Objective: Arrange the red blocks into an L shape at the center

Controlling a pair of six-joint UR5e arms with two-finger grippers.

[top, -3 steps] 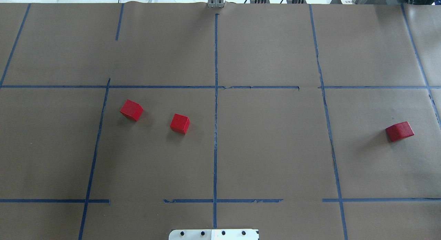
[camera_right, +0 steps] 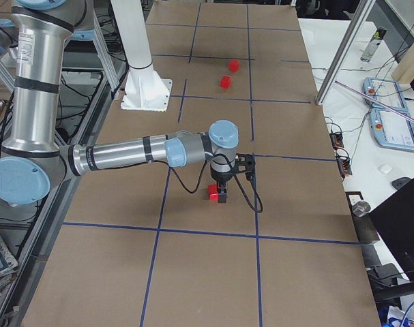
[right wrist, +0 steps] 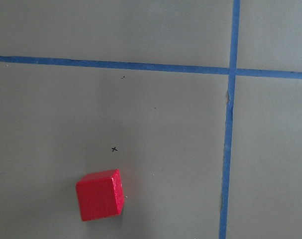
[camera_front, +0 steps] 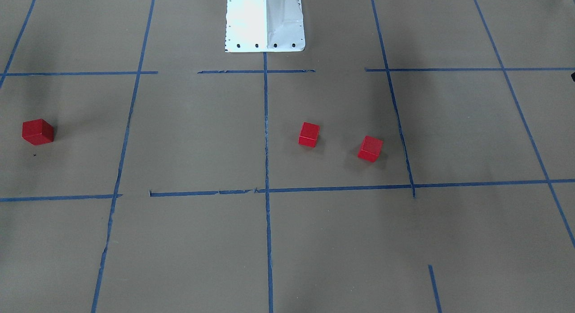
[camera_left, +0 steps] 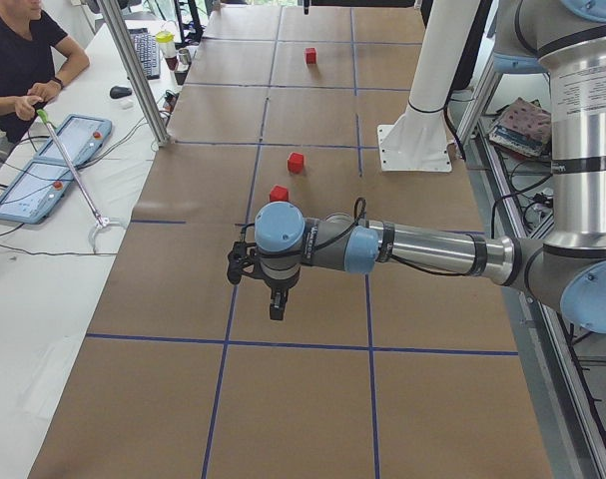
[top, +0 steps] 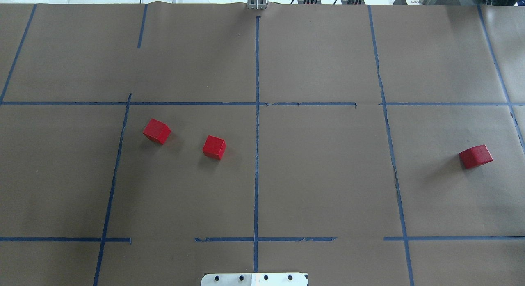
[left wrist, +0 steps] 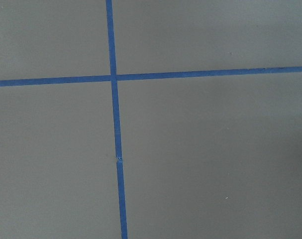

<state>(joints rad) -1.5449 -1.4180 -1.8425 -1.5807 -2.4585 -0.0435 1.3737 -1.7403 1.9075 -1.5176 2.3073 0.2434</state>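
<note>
Three red blocks lie on the brown paper. In the overhead view two sit apart in the centre cell left of the vertical blue tape line (top: 256, 171): one (top: 156, 131) near that cell's left edge, one (top: 214, 147) closer to the line. The third (top: 475, 156) lies in the outer right cell and shows in the right wrist view (right wrist: 100, 194). Neither gripper shows in the overhead or front views. In the side views the left gripper (camera_left: 275, 299) hangs over bare paper, and the right gripper (camera_right: 221, 194) hangs right by the third block (camera_right: 212, 193). I cannot tell whether either is open.
The white robot base plate (camera_front: 265, 21) stands at the table's near edge by the centre line. An operator (camera_left: 23, 60) sits at a side table with control pads, beside an aluminium post (camera_left: 133, 70). The left wrist view shows only crossing blue tape (left wrist: 112, 78).
</note>
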